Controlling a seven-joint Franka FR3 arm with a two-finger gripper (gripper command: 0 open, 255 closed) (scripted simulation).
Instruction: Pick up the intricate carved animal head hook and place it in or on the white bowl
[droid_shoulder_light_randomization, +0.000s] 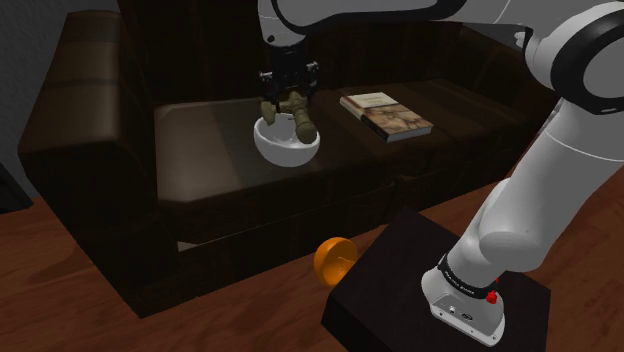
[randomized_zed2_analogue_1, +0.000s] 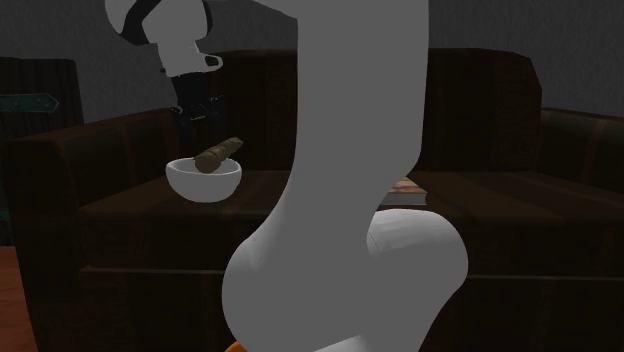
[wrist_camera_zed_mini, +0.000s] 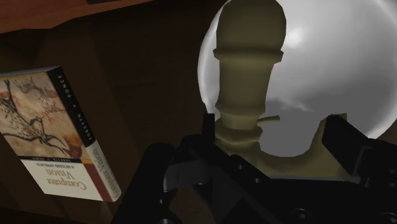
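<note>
Dark sofa (droid_shoulder_light_randomization: 200, 140) cushions carry the white bowl (droid_shoulder_light_randomization: 285, 150), with a book (droid_shoulder_light_randomization: 386, 113) lying near it. I see the gripper (droid_shoulder_light_randomization: 288, 93) directly above the bowl, jaws open just above the olive-brown carved hook (droid_shoulder_light_randomization: 293, 110). The hook's rounded end tilts down into the bowl; whether they touch I cannot tell.
</note>
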